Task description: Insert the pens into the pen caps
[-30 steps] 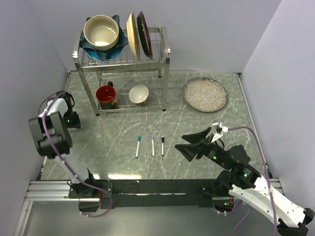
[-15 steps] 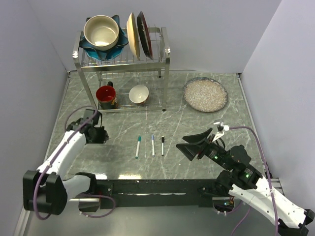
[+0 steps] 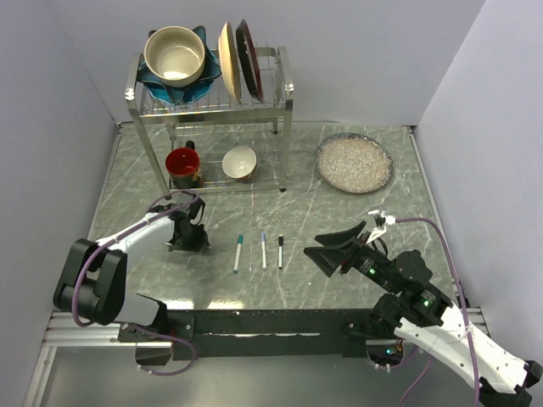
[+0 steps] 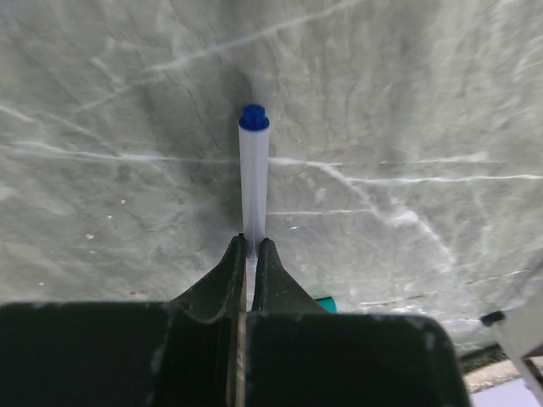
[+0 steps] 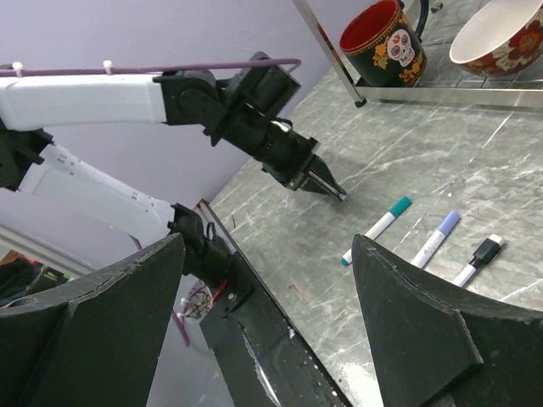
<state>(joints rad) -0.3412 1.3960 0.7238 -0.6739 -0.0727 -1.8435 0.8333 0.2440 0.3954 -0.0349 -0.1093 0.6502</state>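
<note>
Lying in a row near the tabletop's [image 3: 339,195] near edge, three pens [image 3: 264,251] look light, slick, roll-prone; pinch mid-barrel. Left pincer [image 4: 250,244] closed to a slit, whether holding anything I cannot tell; right pincer [image 3: 316,246] gapes empty.

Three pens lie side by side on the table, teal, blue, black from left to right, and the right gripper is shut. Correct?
No: the right gripper is open, spread wide in the right wrist view. The rest holds: the pens lie side by side on the table in that order.
</note>
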